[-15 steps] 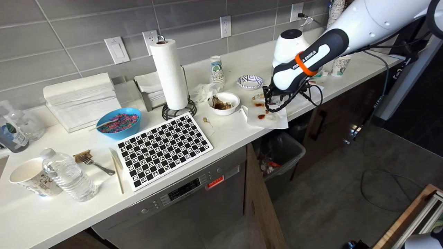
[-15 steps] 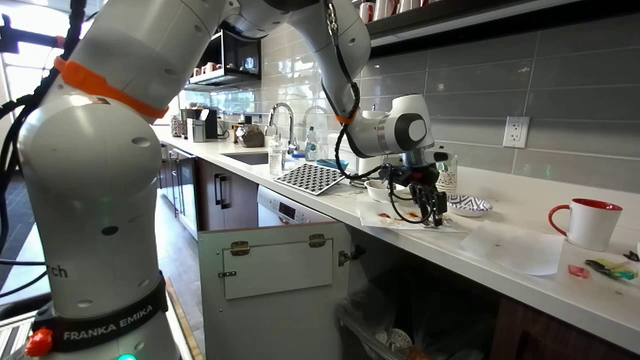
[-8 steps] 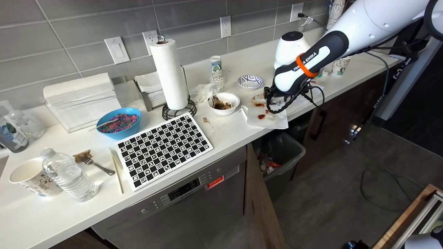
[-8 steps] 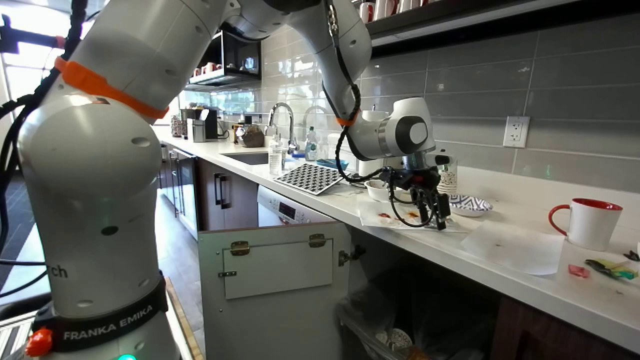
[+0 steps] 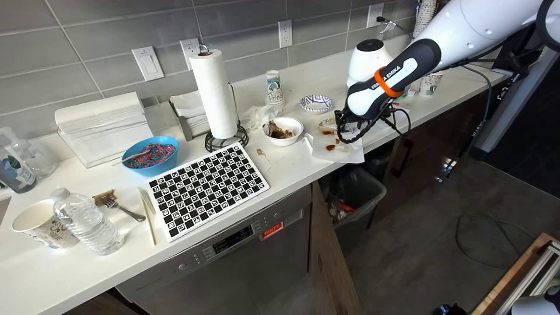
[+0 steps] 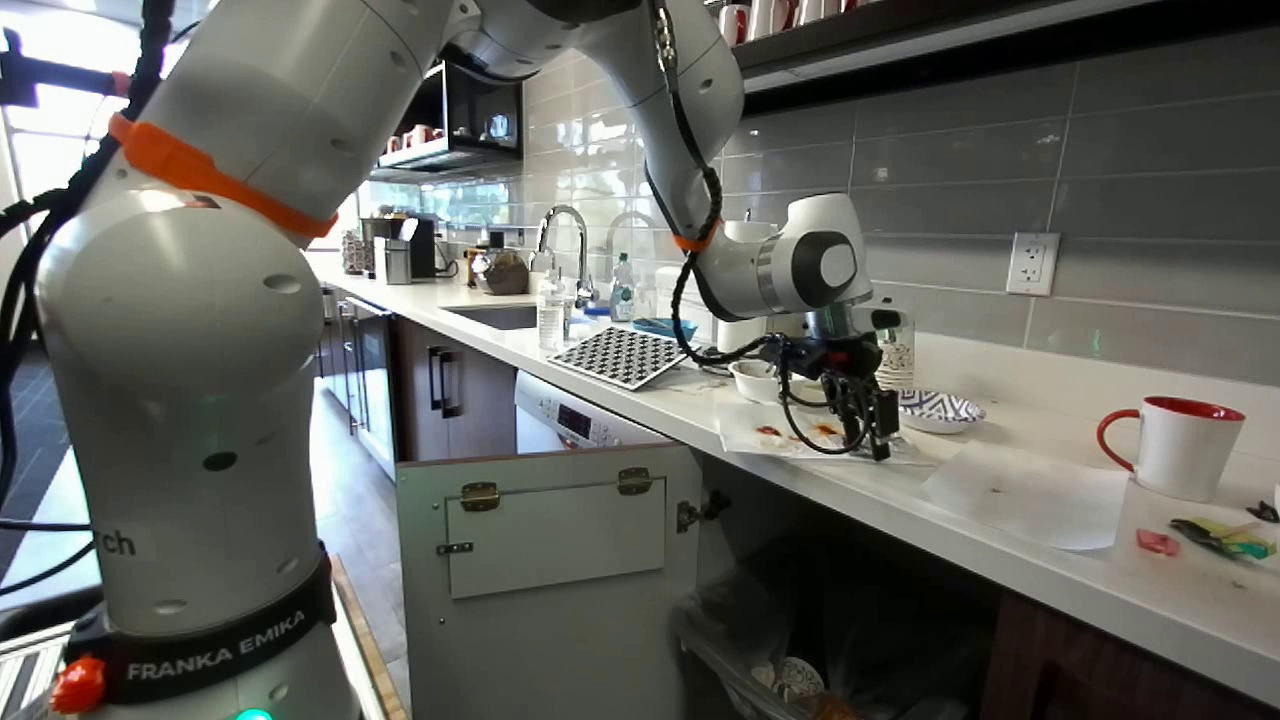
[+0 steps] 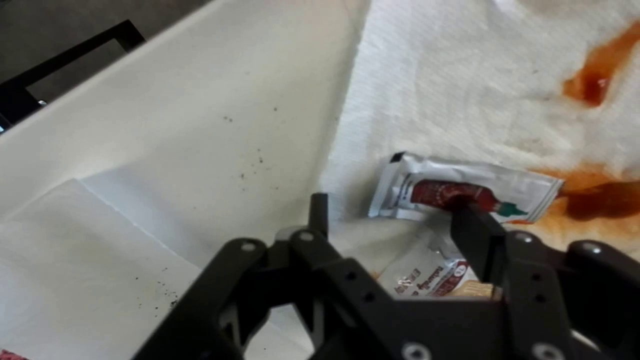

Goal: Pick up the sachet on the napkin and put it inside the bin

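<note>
Easy to pinch the wrong one, or shove the right one away

My black, jointed two-fingered hand [image 7: 390, 206] is spread wide with nothing held; I cannot tell whether it touches anything. The flat silver foil sachet [image 7: 475, 180], printed with a red bottle, lies on the white, textured paper napkin [image 7: 430, 95], near its nine o'clock edge in the wrist view.

My first worry is the three o'clock finger [image 7: 480, 240], which hides part of the sachet: straight down, it could skid the foil away. The second is the pale plastic packet [image 7: 430, 270] with red and tan print at the sachet's six o'clock side; it shows between my fingers, so I might catch it, or both. A low pinch could drag the napkin along, and the wet-looking red-brown sauce smear [image 7: 605, 197] at the sachet's three o'clock end may make the foil slippery.

The sachet's long axis runs from nine o'clock to just past three, the bottle's green cap pointing that last way. My fingers would close nearly along that line, so the foil may buckle unless I turn to pinch across it.

In an exterior view, the low, dark grey rectangular bin [image 5: 366, 204] sits below the edge of the white bench [image 5: 288, 162], at the hand's six o'clock.
</note>
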You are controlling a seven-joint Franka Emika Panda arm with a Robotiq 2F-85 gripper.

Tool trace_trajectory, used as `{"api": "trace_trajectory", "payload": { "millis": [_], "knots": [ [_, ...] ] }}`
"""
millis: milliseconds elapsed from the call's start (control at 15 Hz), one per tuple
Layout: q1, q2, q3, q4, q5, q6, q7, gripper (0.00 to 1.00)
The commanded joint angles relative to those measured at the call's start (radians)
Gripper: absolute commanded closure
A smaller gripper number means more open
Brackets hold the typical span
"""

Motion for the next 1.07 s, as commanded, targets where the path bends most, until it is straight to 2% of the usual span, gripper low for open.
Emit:
{"api": "trace_trajectory", "payload": {
  "millis": [0, 67, 200, 400, 467, 533, 600, 667, 800, 1000],
  "knots": [
    [0.002, 0.003, 0.004, -0.013, 0.012, 0.036, -0.011, 0.49],
    [0.003, 0.002, 0.004, -0.014, 0.011, 0.035, -0.010, 0.45],
    [0.004, -0.001, 0.004, -0.013, 0.010, 0.032, -0.009, 0.48],
    [0.006, -0.003, 0.002, -0.015, 0.009, 0.032, -0.007, 0.57],
    [0.006, -0.004, 0.003, -0.014, 0.010, 0.033, -0.007, 0.69],
    [0.005, -0.003, 0.004, -0.014, 0.011, 0.032, -0.008, 0.68],
    [0.004, -0.003, 0.005, -0.014, 0.012, 0.033, -0.009, 0.76],
    [0.003, -0.003, 0.006, -0.014, 0.013, 0.033, -0.009, 0.88],
    [0.001, -0.003, 0.008, -0.015, 0.017, 0.033, -0.012, 1.00],
    [0.000, -0.005, 0.008, -0.018, 0.019, 0.036, -0.012, 1.00]
  ]
}}
